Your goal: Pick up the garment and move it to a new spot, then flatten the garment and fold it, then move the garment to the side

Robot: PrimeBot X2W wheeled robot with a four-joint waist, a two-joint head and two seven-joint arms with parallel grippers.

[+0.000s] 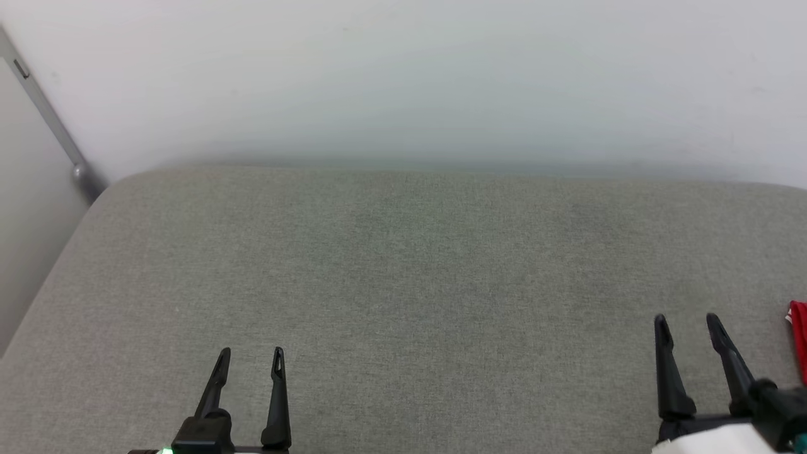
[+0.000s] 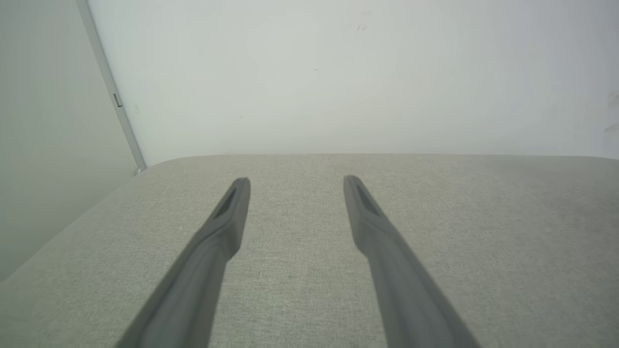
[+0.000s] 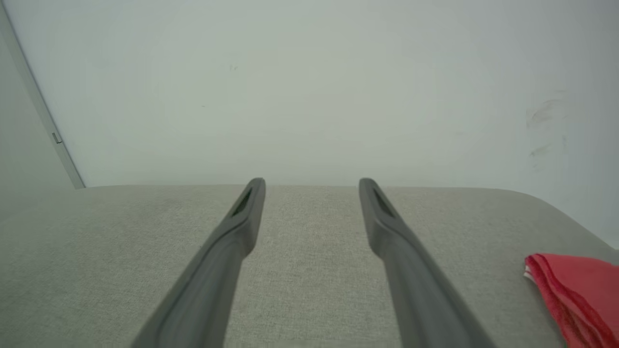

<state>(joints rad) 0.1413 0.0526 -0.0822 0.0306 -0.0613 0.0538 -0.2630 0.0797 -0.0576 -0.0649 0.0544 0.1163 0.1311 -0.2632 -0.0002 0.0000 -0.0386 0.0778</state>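
Garment (image 3: 580, 290) folded in right wrist view (head: red sliver).

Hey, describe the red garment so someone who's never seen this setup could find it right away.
Start with the wide grey upholstered surface against the white wall. Far right on it, just beyond the right gripper, lies the garment, folded in layers. Its bright red stands out from the grey fabric around it.
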